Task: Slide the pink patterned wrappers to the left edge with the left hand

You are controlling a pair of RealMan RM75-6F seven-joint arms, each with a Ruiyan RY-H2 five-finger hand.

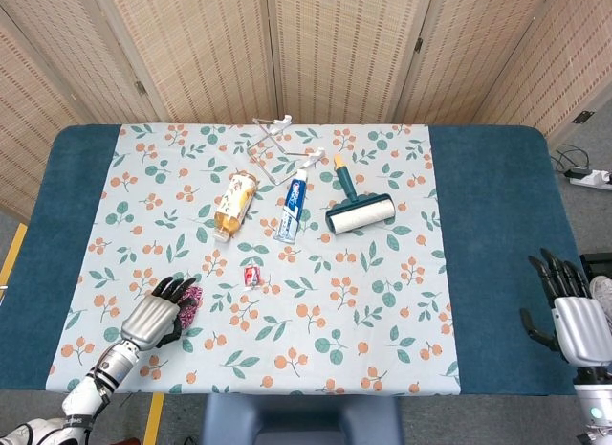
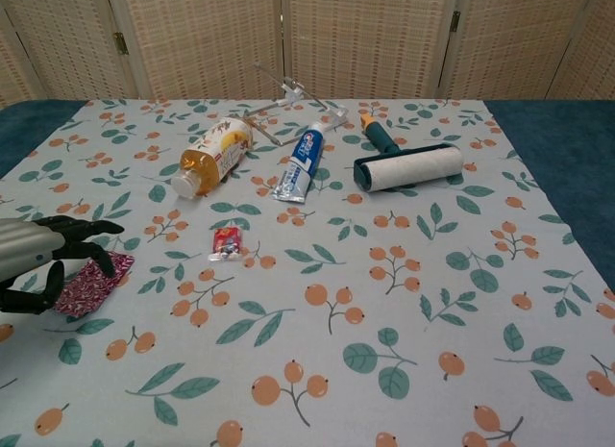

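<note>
Left robot hand (image 2: 43, 260), fingers spread, resting on pink wrappers (image 2: 91, 282) near tabletop (image 1: 478, 234) left edge; right robot hand (image 1: 574, 316) spread, holding nothing, at right edge.

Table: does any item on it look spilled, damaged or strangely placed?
Nothing is spilled or visibly damaged. The bottle lies on its side, cap on, beside the toothpaste and lint roller. The left hand rests over the pink wrappers, as the task needs.
</note>
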